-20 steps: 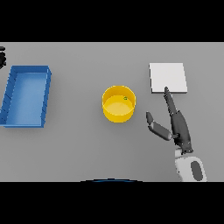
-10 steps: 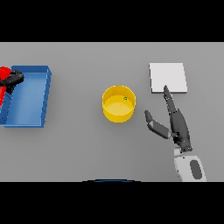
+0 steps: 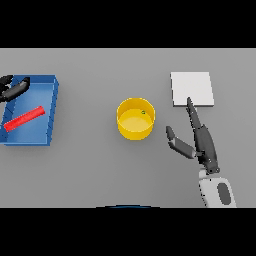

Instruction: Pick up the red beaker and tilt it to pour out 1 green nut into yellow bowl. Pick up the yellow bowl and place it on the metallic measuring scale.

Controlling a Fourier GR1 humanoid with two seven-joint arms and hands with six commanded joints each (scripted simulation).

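Note:
The yellow bowl (image 3: 135, 118) stands at the table's middle with a small green nut (image 3: 143, 112) inside near its far right rim. The red beaker (image 3: 24, 118) lies on its side in the blue bin (image 3: 53, 102) at the left. My left hand (image 3: 12, 88) hovers at the bin's far left corner, fingers relaxed and empty, apart from the beaker. My right hand (image 3: 201, 140) is open to the right of the bowl, fingers straight toward the white scale (image 3: 192, 89), thumb spread toward the bowl, not touching it.
The blue bin holds only the beaker. Grey table lies between the bowl and the scale.
The red beaker has left my left hand and now lies in the blue bin. The left hand has moved right and opened. The right hand has stayed put.

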